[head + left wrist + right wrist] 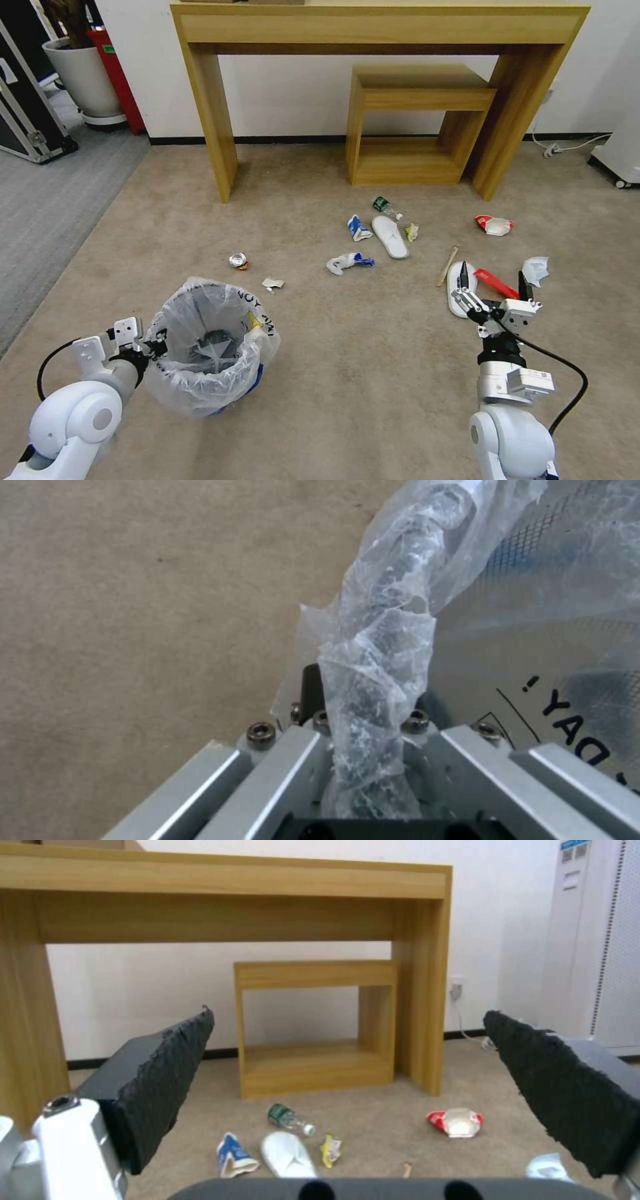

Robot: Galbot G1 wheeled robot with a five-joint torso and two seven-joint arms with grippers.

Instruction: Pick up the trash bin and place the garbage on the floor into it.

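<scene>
Currently your left gripper (155,347) is clamped on the bag-covered rim of the trash bin (207,347), on the bin's left side; the left wrist view shows the twisted clear liner (383,645) running between the fingers, with black lettering on the bag just beside it. You cannot tell from these views whether the bin is lifted or resting on the beige carpet (347,373). Your right gripper (493,280) hovers with its jaws spread wide apart, holding nothing, above a white slipper (460,287) and a red wrapper (497,283) on the carpet. A wooden stick (447,265) lies just left of that slipper, and a white-blue paper scrap (535,269) lies just to the right of the gripper. Farther forward you have a second white slipper (391,237), a clear bottle with a green label (385,207) and a blue-white carton (358,228) clustered near each other, a yellow wrapper (412,231) just off the slipper's right edge, and a red-white wrapper (494,225) well apart to the right. A crumpled white-blue scrap (347,262) sits mid-floor. Near the bin, a small crushed can (238,261) and a white paper bit (272,284) lie just ahead of it. A wooden desk (373,27) with a low shelf unit (413,127) under it stands against the wall.
</scene>
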